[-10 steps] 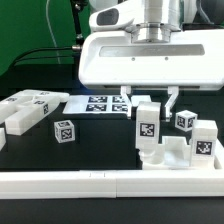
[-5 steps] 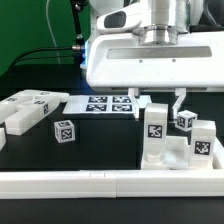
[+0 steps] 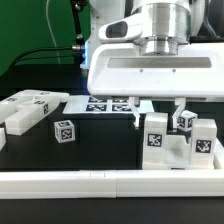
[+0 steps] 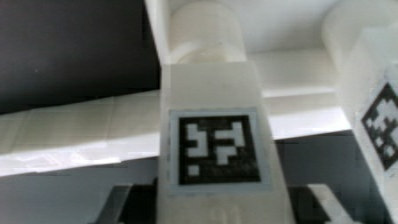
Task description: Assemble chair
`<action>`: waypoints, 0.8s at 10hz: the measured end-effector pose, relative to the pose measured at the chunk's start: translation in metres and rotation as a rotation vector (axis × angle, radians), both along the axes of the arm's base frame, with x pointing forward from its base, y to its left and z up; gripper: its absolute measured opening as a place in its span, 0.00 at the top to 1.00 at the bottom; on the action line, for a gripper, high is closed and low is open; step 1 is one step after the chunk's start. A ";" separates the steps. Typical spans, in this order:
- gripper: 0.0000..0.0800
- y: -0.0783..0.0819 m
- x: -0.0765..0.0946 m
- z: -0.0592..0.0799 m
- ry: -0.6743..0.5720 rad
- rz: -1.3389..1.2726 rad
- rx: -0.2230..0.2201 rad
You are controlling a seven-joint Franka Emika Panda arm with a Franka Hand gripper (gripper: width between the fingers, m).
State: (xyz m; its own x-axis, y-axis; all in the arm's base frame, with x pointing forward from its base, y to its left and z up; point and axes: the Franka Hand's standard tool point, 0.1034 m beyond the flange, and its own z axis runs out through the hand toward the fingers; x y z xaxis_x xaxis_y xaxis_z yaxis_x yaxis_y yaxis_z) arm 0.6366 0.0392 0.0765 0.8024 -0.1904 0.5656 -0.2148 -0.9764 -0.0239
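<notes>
The bench [image 3: 95, 150] has a black top. Along its front edge lies a long white border rail [image 3: 70, 182]. Further back, near the middle, the marker board [image 3: 103, 103] lies flat. On the exterior view's left lie a flat chair panel [image 3: 38, 98] with tags, a thick chair block [image 3: 22, 117] just beside it, and a small tagged cube [image 3: 64, 130] apart from both. On the exterior view's right, upright chair parts [image 3: 172, 158] stand just behind the rail.

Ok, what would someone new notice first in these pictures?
The arm's big white gripper fills the upper right of the exterior view, shut on an upright tagged part near the rail. Loose tagged blocks lie at that view's left.
</notes>
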 end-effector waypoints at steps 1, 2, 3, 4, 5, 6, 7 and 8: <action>0.64 0.000 0.000 0.000 -0.008 0.001 -0.001; 0.54 0.000 0.000 0.000 -0.006 0.003 -0.001; 0.54 0.000 0.000 -0.001 0.001 0.004 -0.002; 0.38 0.000 -0.001 -0.002 0.035 0.006 0.005; 0.23 -0.001 0.003 0.006 0.058 0.000 0.021; 0.23 -0.002 0.004 0.005 0.116 -0.007 0.039; 0.20 -0.003 0.005 0.007 0.235 -0.018 0.077; 0.20 -0.006 0.010 0.011 0.307 -0.027 0.103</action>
State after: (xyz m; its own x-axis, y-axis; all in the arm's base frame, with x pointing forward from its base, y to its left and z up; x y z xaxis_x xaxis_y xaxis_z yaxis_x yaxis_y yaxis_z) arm 0.6464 0.0327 0.0874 0.9264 -0.2580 0.2744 -0.2535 -0.9659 -0.0525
